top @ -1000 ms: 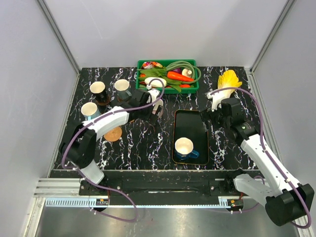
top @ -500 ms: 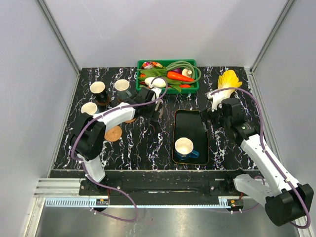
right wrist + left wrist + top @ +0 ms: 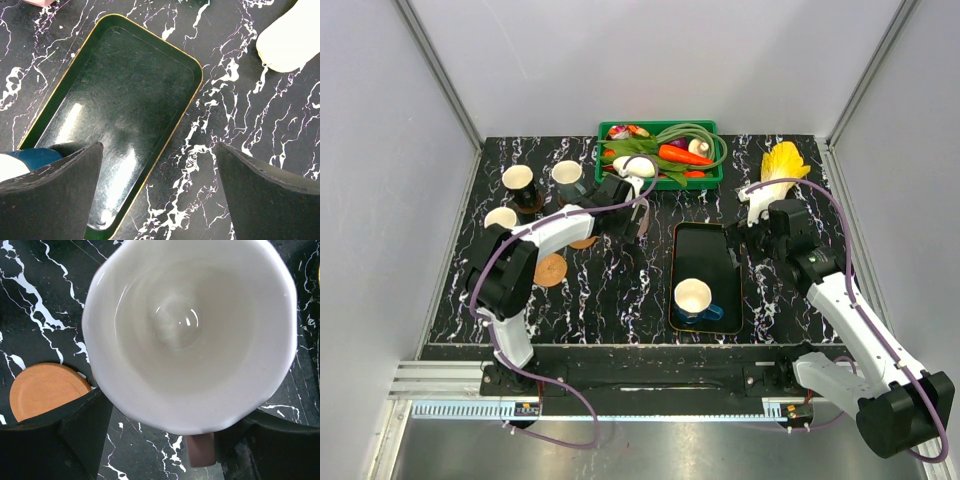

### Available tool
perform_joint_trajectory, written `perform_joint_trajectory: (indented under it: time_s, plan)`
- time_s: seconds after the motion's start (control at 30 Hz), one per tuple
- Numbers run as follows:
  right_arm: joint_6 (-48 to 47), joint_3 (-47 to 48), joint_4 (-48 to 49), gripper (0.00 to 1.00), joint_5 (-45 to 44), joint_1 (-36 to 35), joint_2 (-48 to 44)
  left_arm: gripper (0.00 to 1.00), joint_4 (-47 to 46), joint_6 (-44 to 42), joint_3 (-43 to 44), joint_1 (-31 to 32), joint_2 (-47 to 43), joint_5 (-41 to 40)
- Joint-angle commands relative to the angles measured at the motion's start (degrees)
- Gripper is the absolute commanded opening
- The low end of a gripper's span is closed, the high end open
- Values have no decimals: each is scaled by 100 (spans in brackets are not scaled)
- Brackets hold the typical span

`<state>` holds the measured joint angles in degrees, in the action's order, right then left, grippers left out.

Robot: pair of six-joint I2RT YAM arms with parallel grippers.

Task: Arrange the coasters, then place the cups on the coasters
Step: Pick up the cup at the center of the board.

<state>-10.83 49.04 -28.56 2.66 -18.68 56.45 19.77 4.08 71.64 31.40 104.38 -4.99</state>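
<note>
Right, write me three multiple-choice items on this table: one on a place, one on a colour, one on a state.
1. Where does the blue cup stand?
A. On the near end of the black tray
B. On the bare tabletop
C. On top of another cup

2. What colour is the basket holding the vegetables?
A. Red
B. Green
C. White

3. How is the right pincer?
A. Shut on a cup
B. Shut on a carrot
C. Open, holding nothing

Answers:
1 A: the top view shows it inside the tray, at the end nearest the arms.
2 B: its rim and walls are plainly green.
3 C: its wrist view shows the fingers wide apart, with only tray and table between them.
</note>
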Motion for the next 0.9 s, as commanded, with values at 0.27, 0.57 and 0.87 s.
perform_joint_trajectory:
  time_s: [0.27,0.57,0.87]
  plan:
    - [-139,-52,219,100,24,40,-19,68,-360,-276,96,-55,65,411]
    - [-156,-61,210,100,-2,40,7,56,-342,-276,105,-55,162,649]
    - [-174,-87,228,100,-2,40,-2,46,-342,-293,158,-46,206,596]
